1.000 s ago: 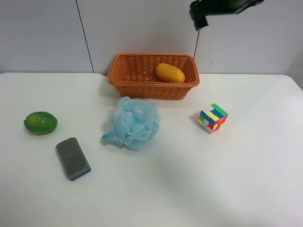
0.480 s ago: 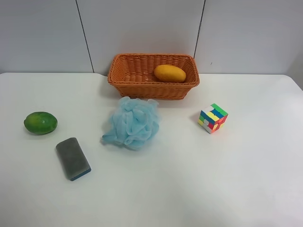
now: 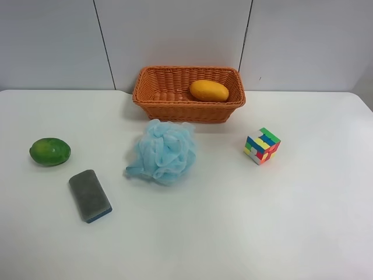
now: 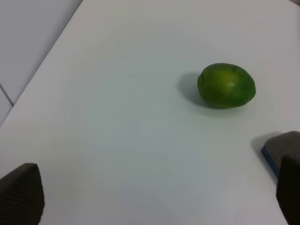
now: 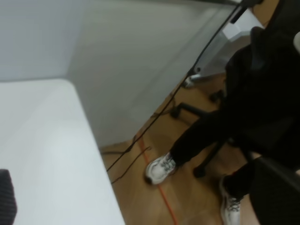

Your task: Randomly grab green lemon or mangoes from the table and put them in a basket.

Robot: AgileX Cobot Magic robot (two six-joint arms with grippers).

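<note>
The orange-yellow mango (image 3: 208, 90) lies inside the wicker basket (image 3: 152, 93) at the back of the white table (image 3: 303, 221). The green lemon (image 3: 50, 151) lies on the table at the exterior high view's left. It also shows in the left wrist view (image 4: 227, 85), some way ahead of my left gripper (image 4: 154, 199), which is open and empty with its fingertips (image 4: 21, 197) wide apart. My right gripper (image 5: 140, 199) is open and empty, off the table's edge (image 5: 84, 140) and facing the floor. Neither gripper shows in the exterior high view.
A grey-and-blue sponge (image 3: 90, 195) lies near the lemon; its corner shows in the left wrist view (image 4: 281, 145). A blue mesh bath puff (image 3: 163, 151) sits in front of the basket. A colourful puzzle cube (image 3: 261, 146) stands right of it. A seated person (image 5: 248, 108) is beside the table.
The dark arm at the exterior high view's upper right has left that view. The mango has settled slightly leftward in the basket. Nothing else moved.
</note>
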